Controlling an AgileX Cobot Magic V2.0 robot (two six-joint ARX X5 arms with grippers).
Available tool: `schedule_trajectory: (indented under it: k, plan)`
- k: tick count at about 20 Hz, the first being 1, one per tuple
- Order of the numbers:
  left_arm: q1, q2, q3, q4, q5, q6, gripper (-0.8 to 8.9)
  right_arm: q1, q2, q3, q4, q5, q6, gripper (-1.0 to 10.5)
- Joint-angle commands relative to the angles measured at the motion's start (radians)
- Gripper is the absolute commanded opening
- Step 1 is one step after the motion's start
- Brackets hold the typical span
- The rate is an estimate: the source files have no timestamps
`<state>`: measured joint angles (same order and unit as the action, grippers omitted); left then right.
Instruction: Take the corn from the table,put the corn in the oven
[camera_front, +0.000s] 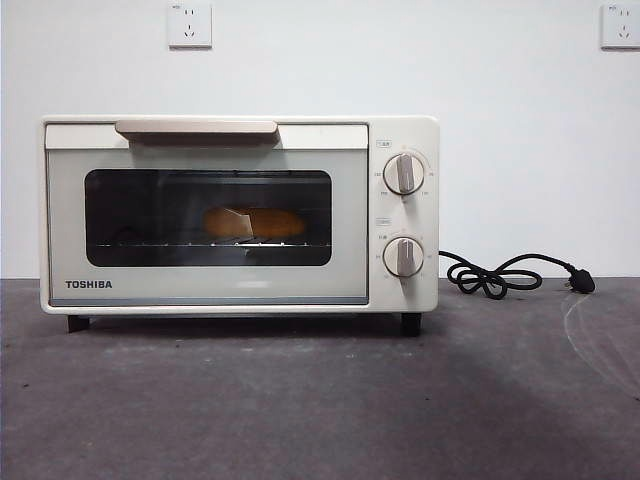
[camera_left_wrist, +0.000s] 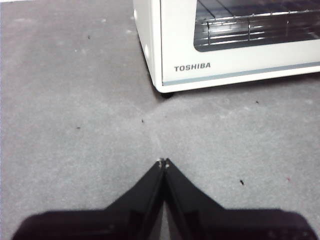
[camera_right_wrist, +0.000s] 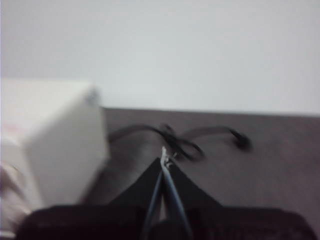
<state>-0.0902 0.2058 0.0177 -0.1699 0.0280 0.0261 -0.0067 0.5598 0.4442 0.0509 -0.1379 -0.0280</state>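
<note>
The cream-white Toshiba oven (camera_front: 240, 215) stands on the dark grey table (camera_front: 320, 400) with its glass door closed. Through the glass the yellow-orange corn (camera_front: 255, 223) lies on the wire rack inside. My left gripper (camera_left_wrist: 163, 162) is shut and empty, hovering over the table in front of the oven's (camera_left_wrist: 225, 45) lower left corner. Shut and empty too, my right gripper (camera_right_wrist: 164, 157) sits off the oven's (camera_right_wrist: 50, 145) right side, pointed toward the power cord. Neither gripper appears in the front view.
A black power cord (camera_front: 500, 275) with its plug (camera_front: 580, 284) lies coiled on the table to the right of the oven, also seen as the cord (camera_right_wrist: 180, 142) in the right wrist view. Two wall sockets (camera_front: 190, 25) sit on the white wall behind.
</note>
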Motion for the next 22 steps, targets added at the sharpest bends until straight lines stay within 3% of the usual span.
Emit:
schedule_trajectory:
  k: [1, 5, 10, 14, 22]
  plan:
    - [-0.001, 0.002, -0.007, 0.012, -0.002, 0.009, -0.03, -0.067, -0.161, -0.153, 0.012, -0.001, 0.029, 0.0]
    - [-0.001, 0.004, -0.007, 0.014, -0.002, 0.009, -0.03, -0.066, -0.406, -0.328, -0.006, 0.000, 0.028, 0.0]
    - [-0.001, 0.004, -0.007, 0.014, -0.002, 0.009, -0.03, -0.019, -0.552, -0.412, -0.143, 0.029, 0.031, 0.0]
    - [-0.001, 0.004, -0.007, 0.014, -0.002, 0.009, -0.03, -0.005, -0.552, -0.430, -0.235, 0.046, 0.057, 0.0]
    - [-0.001, 0.006, -0.007, 0.014, -0.002, 0.009, -0.03, -0.006, -0.551, -0.430, -0.232, 0.068, 0.070, 0.0]
